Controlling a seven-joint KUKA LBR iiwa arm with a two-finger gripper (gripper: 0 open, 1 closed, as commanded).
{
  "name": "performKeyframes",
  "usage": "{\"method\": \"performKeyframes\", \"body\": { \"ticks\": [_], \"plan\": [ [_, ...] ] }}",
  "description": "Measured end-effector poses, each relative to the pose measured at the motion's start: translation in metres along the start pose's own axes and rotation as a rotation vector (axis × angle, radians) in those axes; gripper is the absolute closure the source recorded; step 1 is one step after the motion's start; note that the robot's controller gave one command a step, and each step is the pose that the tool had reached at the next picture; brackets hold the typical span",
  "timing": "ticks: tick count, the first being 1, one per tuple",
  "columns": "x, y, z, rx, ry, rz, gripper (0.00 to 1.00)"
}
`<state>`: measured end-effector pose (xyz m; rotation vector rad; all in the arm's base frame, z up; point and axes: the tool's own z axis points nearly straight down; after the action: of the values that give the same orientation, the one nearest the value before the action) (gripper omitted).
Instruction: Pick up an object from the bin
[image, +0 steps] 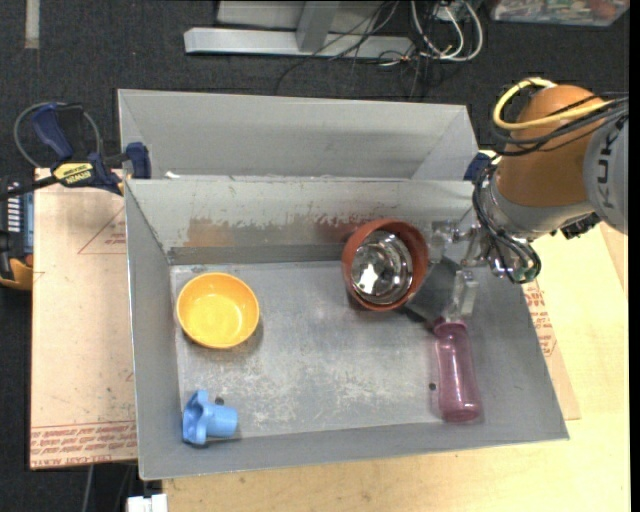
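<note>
The end effector (464, 292) hangs low; released or clenched, I cannot tell. Just nearside of it a smooth pink plastic bottle (456, 375) lies flat, neck towards it, probably the pick. Left sits a glossy red bowl (384, 264); far left, a yellow bowl (217, 310) and a blue fitting (208, 419)

I had one camera, set above the grey metal bin (330, 360) and somewhat off to one side, facing down into it. It stood far enough back to take in the whole bin, with the arm (545, 150) entering from the right.
</note>
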<state>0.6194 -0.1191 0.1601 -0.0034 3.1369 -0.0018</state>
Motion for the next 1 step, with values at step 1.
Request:
{"method": "performKeyframes", "body": {
  "ticks": [1],
  "plan": [
    [0.0000, 0.0001, 0.0001, 0.000, 0.000, 0.000, 0.00]
  ]
}}
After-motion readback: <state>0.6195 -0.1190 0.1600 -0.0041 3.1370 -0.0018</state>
